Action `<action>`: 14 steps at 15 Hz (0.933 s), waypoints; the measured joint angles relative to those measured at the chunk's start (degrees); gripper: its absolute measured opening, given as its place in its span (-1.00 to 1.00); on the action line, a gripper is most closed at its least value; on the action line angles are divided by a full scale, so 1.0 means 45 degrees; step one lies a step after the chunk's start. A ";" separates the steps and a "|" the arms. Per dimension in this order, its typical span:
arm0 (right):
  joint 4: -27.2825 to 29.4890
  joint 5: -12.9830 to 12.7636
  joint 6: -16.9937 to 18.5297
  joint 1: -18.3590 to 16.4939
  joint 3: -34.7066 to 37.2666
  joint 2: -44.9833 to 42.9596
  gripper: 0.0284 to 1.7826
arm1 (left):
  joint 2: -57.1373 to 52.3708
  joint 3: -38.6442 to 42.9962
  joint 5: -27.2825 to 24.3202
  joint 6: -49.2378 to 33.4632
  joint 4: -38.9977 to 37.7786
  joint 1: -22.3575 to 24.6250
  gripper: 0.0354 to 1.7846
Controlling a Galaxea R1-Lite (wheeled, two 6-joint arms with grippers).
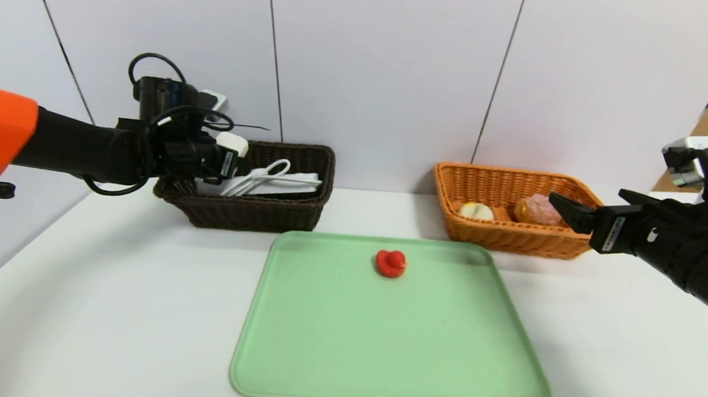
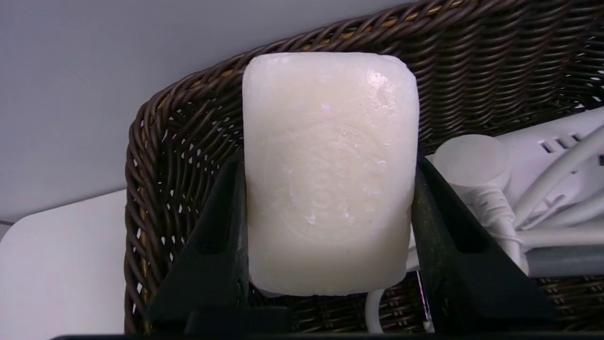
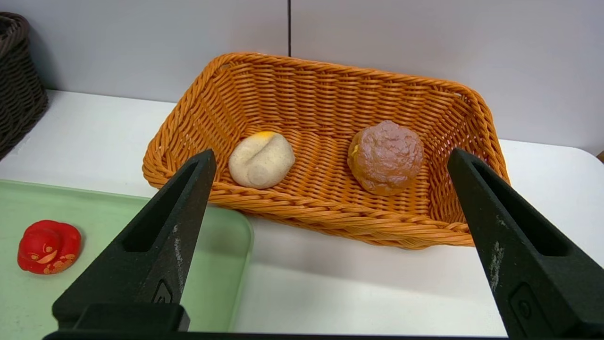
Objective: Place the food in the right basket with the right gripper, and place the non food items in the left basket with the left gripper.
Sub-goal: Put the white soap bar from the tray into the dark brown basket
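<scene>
My left gripper [image 2: 328, 158] is shut on the white soap bar [image 2: 330, 170], holding it over the left end of the dark brown left basket [image 1: 253, 213]. In that basket lie the white power strip [image 2: 557, 141] with its cord and a grey handle [image 2: 561, 260]. The red duck [image 1: 390, 263] sits on the green tray [image 1: 393, 351]. My right gripper [image 1: 587, 199] hangs open and empty at the front right corner of the orange right basket [image 1: 507, 237]. The food lies inside that basket: a pink-brown bun [image 3: 386, 157] and a cream bun [image 3: 261, 159].
The tray lies in the middle of the white table [image 1: 103, 305], in front of both baskets. A grey panelled wall [image 1: 388, 70] stands right behind the baskets. The table's left edge runs close to the dark basket.
</scene>
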 joint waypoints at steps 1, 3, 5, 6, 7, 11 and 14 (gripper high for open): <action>-0.0011 -0.0005 -0.0005 0.0000 0.0000 0.0016 0.90 | 0.0116 -0.0054 0.0014 -0.0014 0.0000 0.0033 0.06; -0.0014 -0.0005 0.0000 0.0000 0.0000 0.0035 0.90 | 0.0241 -0.0084 0.0008 0.0022 0.0060 0.0057 0.06; -0.0011 -0.0011 0.0000 0.0000 0.0000 0.0035 0.90 | 0.0271 -0.0041 0.0003 0.0035 0.0054 0.0054 0.12; -0.0011 -0.0011 0.0000 0.0000 0.0000 0.0035 0.90 | 0.0282 -0.0035 0.0008 -0.0008 0.0016 0.0057 0.22; -0.0014 -0.0011 0.0005 0.0000 -0.0005 0.0035 0.90 | 0.0282 -0.0035 0.0003 -0.0043 -0.0003 0.0057 0.30; -0.0014 -0.0005 0.0000 0.0000 -0.0005 0.0022 0.90 | 0.0125 -0.0041 0.0008 -0.0073 -0.0003 0.0062 0.55; -0.0011 -0.0016 -0.0011 0.0000 0.0011 -0.0003 0.90 | -0.0417 -0.0079 -0.0065 -0.0100 0.0011 0.0008 0.66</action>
